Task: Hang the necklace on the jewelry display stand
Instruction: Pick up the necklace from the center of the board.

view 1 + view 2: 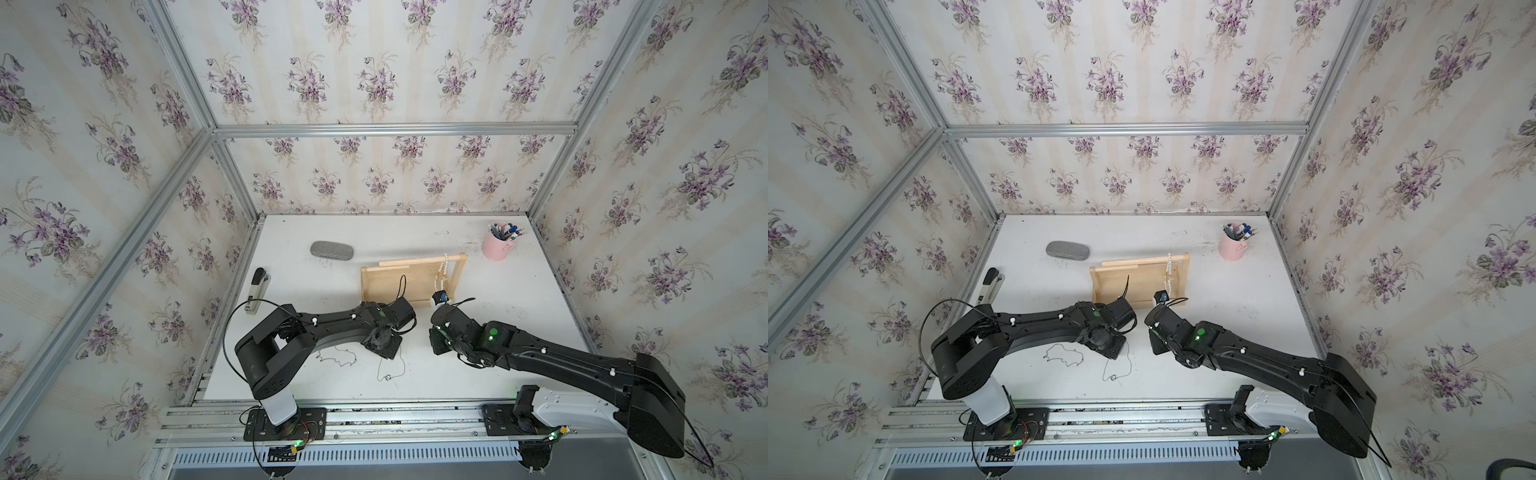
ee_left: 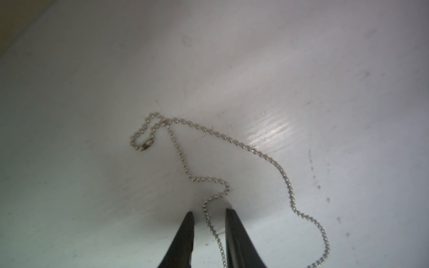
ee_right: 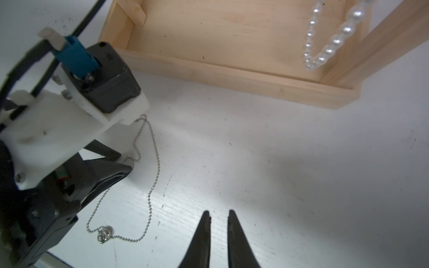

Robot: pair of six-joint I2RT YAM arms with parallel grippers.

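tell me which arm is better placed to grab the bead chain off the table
Left. The left jaws stand open astride the bead chain on the table, ready to close. The right jaws hang over the table, with the chain off to the side.

A pearl necklace [image 1: 1168, 272] hangs from the jewelry display stand's [image 1: 1142, 286] rail, while a ball-chain necklace [image 1: 1112, 377] lies on the robot's side of that stand.

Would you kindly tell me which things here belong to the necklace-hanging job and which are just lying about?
Job: jewelry display stand; pearl necklace hanging on it; ball chain with ring; thin chain beside it.
Lying about: grey case; stapler; pink cup of pens.
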